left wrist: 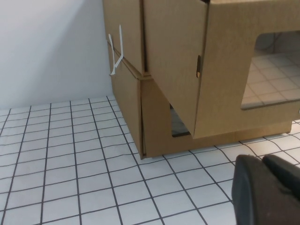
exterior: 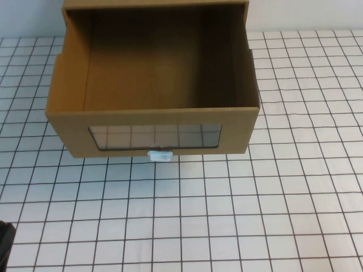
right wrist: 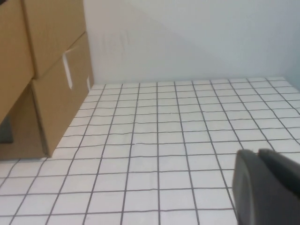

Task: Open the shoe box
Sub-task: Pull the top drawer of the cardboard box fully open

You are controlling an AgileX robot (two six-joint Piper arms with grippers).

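Gripper on the left arm sat low at the near-left table edge, grip state I couldn't tell. Shoe box stood centre-back, drawer pulled out; light, stiff cardboard, I judged, best taken by the white tab under its window. Right gripper hung pressed together, well clear.

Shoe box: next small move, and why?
Likely none: leave both arms parked. The shoe box already has its drawer pulled far out, inside exposed. The left pincer, low at the box's left, and the right pincer, low at its right, are shut, empty, off the box.
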